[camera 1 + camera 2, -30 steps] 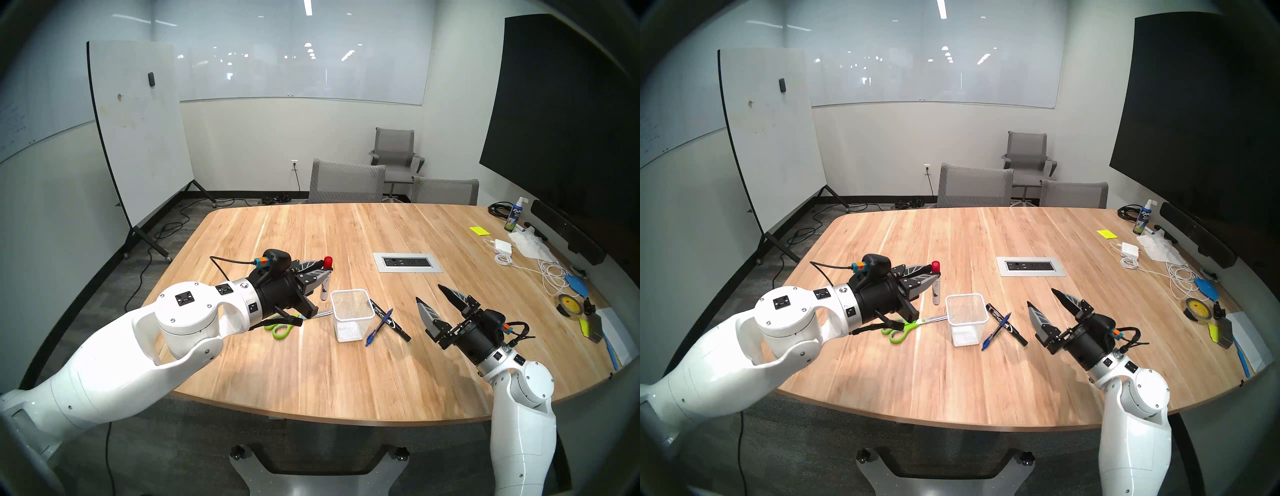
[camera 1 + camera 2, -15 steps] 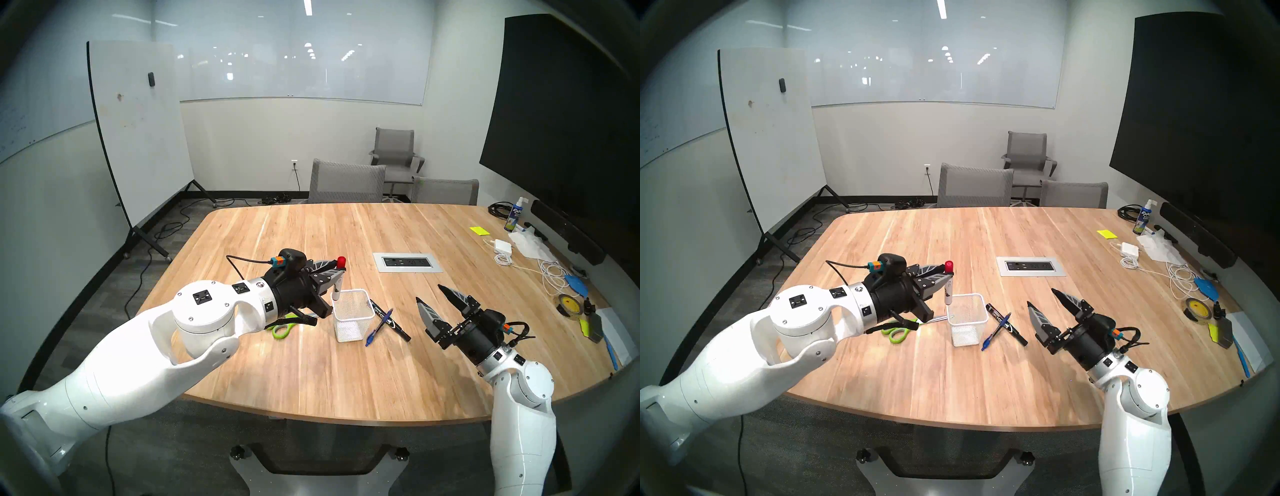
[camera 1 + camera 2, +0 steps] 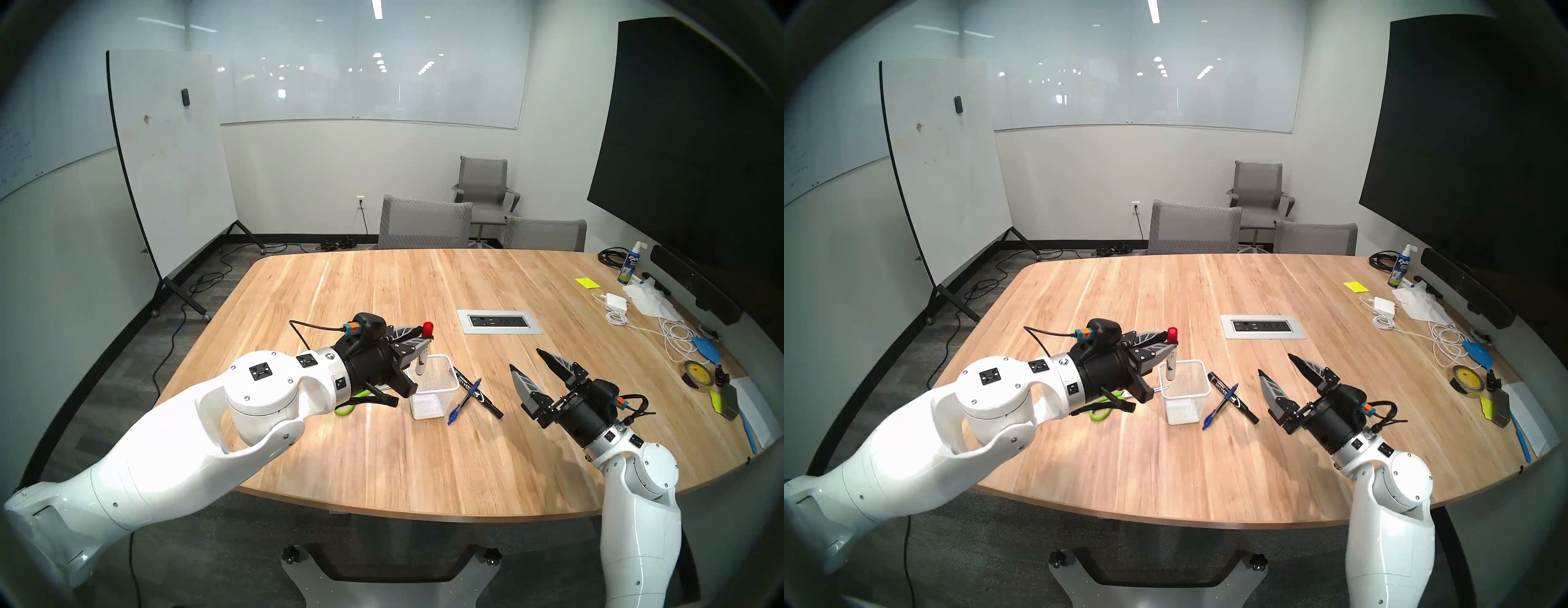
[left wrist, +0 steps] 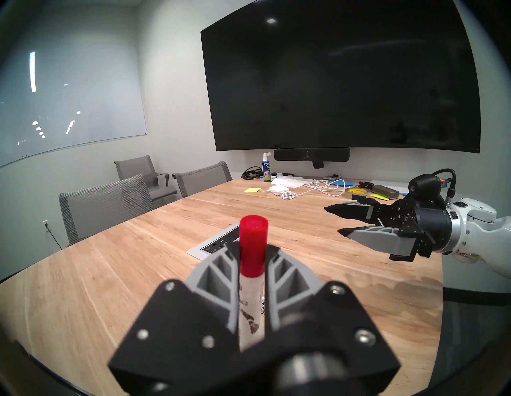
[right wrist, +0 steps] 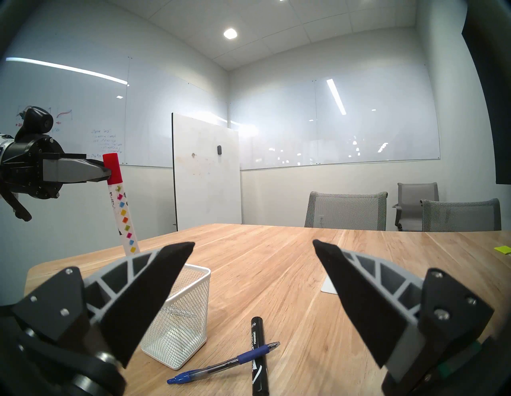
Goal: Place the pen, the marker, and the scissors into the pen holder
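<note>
Red-capped marker [image 3: 424, 348], pinched by left tool [image 3: 425, 338], has shifted over pen holder [image 3: 441, 389].

left gripper [image 3: 425, 338] clamping red-capped marker [image 3: 423, 354], above pen holder [image 3: 437, 398]

The thick black marker [image 5: 258, 356] lying near the tabletop's near edge carries white lettering — "PERMANENT" reads along its barrel in the right wrist view. The blue-and-white spray bottle [image 4: 266, 171] at the tabletop's far right corner shows "EXPO" on its label — its smaller print, and the handwriting on the wall whiteboard [image 5: 106, 143], are too blurred to read.
</note>
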`<state>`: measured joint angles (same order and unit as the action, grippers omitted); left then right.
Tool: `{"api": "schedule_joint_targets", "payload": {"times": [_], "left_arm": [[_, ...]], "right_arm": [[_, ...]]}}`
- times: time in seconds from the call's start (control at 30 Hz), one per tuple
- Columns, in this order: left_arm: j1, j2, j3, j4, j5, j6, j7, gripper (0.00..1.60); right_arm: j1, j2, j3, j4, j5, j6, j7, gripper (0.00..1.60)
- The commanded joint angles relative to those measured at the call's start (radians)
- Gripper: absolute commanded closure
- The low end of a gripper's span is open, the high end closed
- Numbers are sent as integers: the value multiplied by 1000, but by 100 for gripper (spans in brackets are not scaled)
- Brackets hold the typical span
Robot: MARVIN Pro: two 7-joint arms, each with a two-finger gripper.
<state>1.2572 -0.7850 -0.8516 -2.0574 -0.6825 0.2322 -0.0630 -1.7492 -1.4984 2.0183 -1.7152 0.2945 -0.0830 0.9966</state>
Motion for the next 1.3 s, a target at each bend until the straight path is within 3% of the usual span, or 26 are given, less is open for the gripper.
{"api": "schedule_joint_targets", "payload": {"times": [0.0,1.27], "left_arm": [[-3,-28,4,7,-1,-24,-2,160],[3,-84,66,136,8,-82,-16,160]], "right_arm": [[9,-1,-2,-18,4,2,-1,0],[11,-5,2,-18,0,3,3,0]]}}
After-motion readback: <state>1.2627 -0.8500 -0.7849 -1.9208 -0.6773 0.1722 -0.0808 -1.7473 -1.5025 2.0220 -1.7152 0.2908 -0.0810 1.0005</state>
